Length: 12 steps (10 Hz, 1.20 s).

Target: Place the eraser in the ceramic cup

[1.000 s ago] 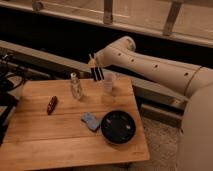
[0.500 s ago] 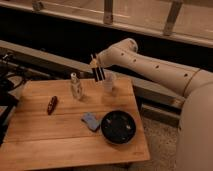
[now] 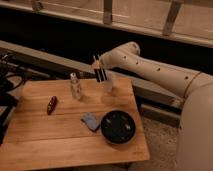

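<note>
**Wooden bench below a dark rail, claw beside the cup**

A dark wall runs across the background, with a pale ledge and upright metal posts above it. Below stands a light wooden bench on a speckled floor. Dark equipment crowds the far left edge of the view, too dim to identify.

On the left part of the bench lies a small red-brown object, set at a slant and well apart from the rest. To its right, near the back edge, a slim clear bottle stands upright. In front of the bottle and further right, a small blue-grey piece lies flat, just beside the black bowl.

The claw hangs above the back of the bench, pointing down at a strong tilt. It is closed, but I cannot tell whether it is gripping anything. The ceramic cup stands upright just right of the claw, near the bench's back edge, and they overlap in this view. The wide black bowl sits near the front right corner. The white arm reaches in from the right.
</note>
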Each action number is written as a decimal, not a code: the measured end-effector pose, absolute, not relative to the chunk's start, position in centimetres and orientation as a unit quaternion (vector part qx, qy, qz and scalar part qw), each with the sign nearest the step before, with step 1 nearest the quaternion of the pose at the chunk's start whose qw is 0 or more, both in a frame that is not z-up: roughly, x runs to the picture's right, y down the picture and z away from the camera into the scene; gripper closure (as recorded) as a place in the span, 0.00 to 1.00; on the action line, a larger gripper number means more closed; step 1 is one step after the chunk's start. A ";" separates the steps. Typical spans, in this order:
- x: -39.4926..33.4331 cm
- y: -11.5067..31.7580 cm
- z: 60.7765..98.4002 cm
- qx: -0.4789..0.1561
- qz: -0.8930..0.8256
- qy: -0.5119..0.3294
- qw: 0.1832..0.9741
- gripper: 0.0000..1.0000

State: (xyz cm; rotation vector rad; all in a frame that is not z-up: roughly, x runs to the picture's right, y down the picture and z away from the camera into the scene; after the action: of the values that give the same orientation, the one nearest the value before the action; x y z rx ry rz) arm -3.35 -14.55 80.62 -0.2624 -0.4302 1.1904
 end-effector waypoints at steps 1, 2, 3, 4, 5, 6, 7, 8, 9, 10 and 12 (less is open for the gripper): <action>-3.3 -15.6 80.7 -0.112 0.558 -0.206 0.796 0.97; -2.6 -16.8 81.2 -0.102 0.564 -0.207 0.793 0.97; -1.8 -17.6 81.7 -0.094 0.571 -0.207 0.789 0.97; -1.4 -18.4 82.2 -0.088 0.576 -0.208 0.786 0.97; -1.3 -19.1 82.8 -0.084 0.585 -0.215 0.778 0.97; -0.9 -19.5 83.1 -0.081 0.591 -0.219 0.772 0.97; -0.1 -19.9 83.4 -0.075 0.601 -0.224 0.763 0.97; 0.4 -20.3 83.6 -0.069 0.607 -0.229 0.758 0.97; 0.6 -20.6 83.9 -0.063 0.611 -0.234 0.754 0.97; 1.0 -20.8 84.1 -0.059 0.616 -0.235 0.749 0.97; 3.0 -20.9 85.0 -0.049 0.632 -0.233 0.737 0.84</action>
State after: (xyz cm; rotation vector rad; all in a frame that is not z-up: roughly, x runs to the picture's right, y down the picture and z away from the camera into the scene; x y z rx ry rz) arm 2.98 -20.95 84.98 -0.1085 -0.5115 1.3881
